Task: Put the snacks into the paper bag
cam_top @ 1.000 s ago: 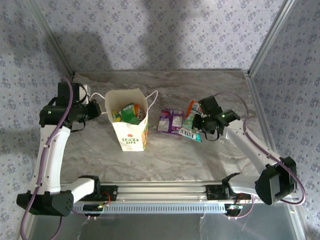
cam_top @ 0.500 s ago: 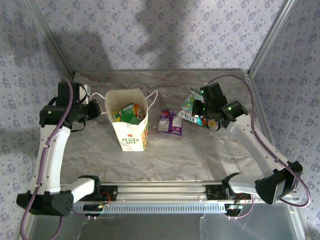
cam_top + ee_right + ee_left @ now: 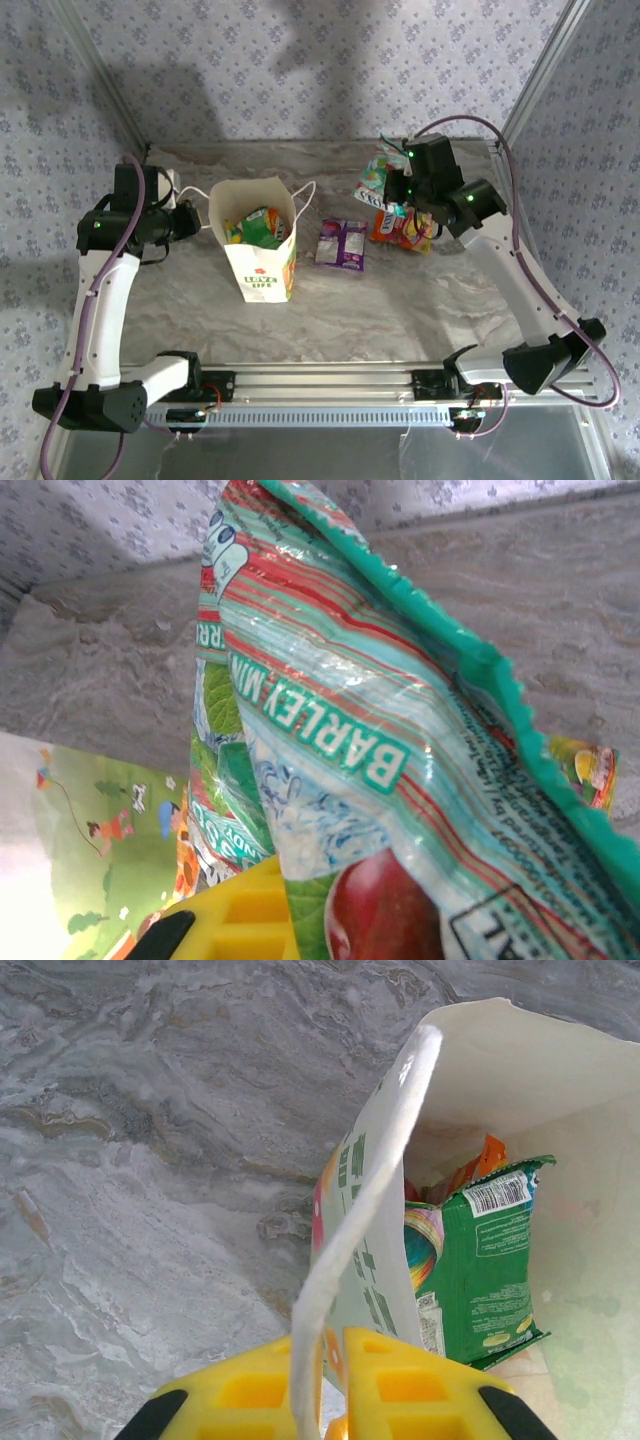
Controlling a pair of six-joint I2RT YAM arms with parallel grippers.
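The right claw (image 3: pixel 395 194) is pinching the teal-green packet (image 3: pixel 374 184), and the paper bag (image 3: pixel 262 275), pinched by the left claw (image 3: pixel 328 1355), is standing to its left.

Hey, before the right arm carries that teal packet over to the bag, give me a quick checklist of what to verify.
1. Hold: ok. The right gripper is shut on the teal-green packet, which is lifted off the table.
2. Bag steadied: ok. The left gripper is shut at the left edge of the paper bag.
3. Bag upright, mouth open: ok.
4. Room inside: cannot tell. A green packet already sits high in the bag.
5. Path to the bag: ok. The purple packet lies flat on the table between them.
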